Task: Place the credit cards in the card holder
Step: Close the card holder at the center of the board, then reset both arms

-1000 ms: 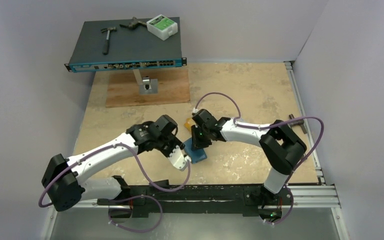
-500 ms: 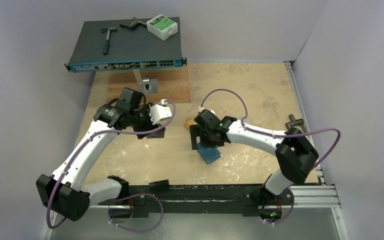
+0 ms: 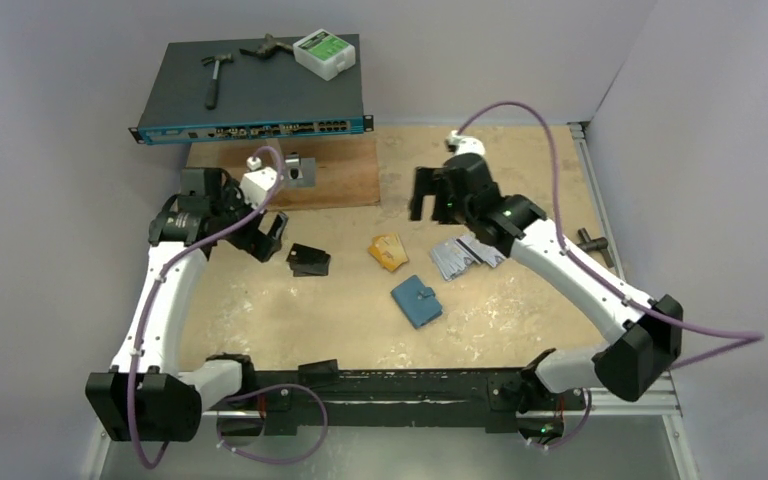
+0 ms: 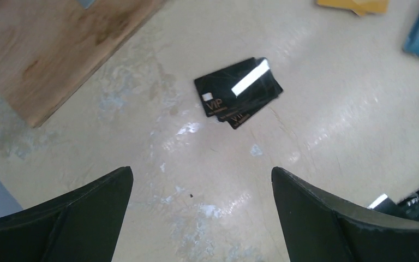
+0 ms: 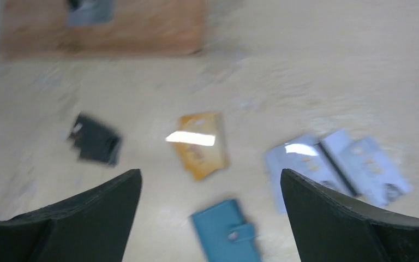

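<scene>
1. Both pincers hang above the table (image 3: 520, 190) with nothing in them: the left pincer (image 4: 201, 174) and the right pincer (image 5: 210, 173) each stand fully spread.
2. The card holder (image 3: 417, 302) lies snapped shut near the middle. The orange cards (image 3: 388, 251) lie just behind it and the silver cards (image 3: 465, 257) to its right.
3. The cards look thin, stiff, light and slick. Lying flat, they offer little to grip, so a fanned, overhanging corner or short edge is likely the best hold.
4. The holder looks soft and light and will probably slide. One pincer should pin it while the other lifts the flap.
</scene>
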`<state>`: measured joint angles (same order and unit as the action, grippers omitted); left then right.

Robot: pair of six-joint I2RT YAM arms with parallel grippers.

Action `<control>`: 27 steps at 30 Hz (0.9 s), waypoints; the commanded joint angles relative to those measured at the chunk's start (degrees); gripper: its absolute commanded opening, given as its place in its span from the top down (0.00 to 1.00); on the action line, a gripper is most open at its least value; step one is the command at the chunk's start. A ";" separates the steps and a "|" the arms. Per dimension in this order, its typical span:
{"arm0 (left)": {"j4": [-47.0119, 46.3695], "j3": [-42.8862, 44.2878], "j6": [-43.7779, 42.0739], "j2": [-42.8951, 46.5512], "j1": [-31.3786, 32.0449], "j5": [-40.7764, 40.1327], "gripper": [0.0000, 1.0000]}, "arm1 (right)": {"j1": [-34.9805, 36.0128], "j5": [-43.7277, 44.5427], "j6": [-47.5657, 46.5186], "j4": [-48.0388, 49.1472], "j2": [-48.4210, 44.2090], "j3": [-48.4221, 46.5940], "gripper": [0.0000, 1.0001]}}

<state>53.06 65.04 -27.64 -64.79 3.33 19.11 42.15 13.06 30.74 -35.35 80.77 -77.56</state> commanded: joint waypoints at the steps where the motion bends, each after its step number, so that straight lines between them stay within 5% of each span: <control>1: -12.01 -3.89 8.02 -1.06 -7.34 4.95 0.00 | -13.78 10.94 -8.93 19.92 -7.97 14.26 0.01; 4: -26.63 -12.81 11.87 -0.16 -11.86 7.56 0.00 | -20.51 13.71 -14.97 37.08 -10.93 29.41 0.01; 13: -73.82 -36.70 21.95 -1.71 -14.01 11.05 0.00 | -29.25 24.80 -20.30 70.37 -6.15 48.43 0.01; 16: -81.31 -39.07 22.64 -4.33 -14.05 11.01 0.00 | -30.15 24.21 -21.96 78.87 -4.72 51.12 0.01; 23: -81.56 -36.25 25.97 -8.90 -14.02 11.50 0.00 | -32.68 18.07 -24.39 92.55 -0.10 54.22 0.01; 27: -101.82 -43.63 31.07 -11.89 -13.78 10.20 0.00 | -33.93 16.93 -23.76 98.89 4.06 55.56 0.01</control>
<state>-26.55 26.24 -2.26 -73.97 -10.39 28.53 9.34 31.86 7.99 51.09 81.93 -23.42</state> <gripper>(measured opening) 0.998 0.987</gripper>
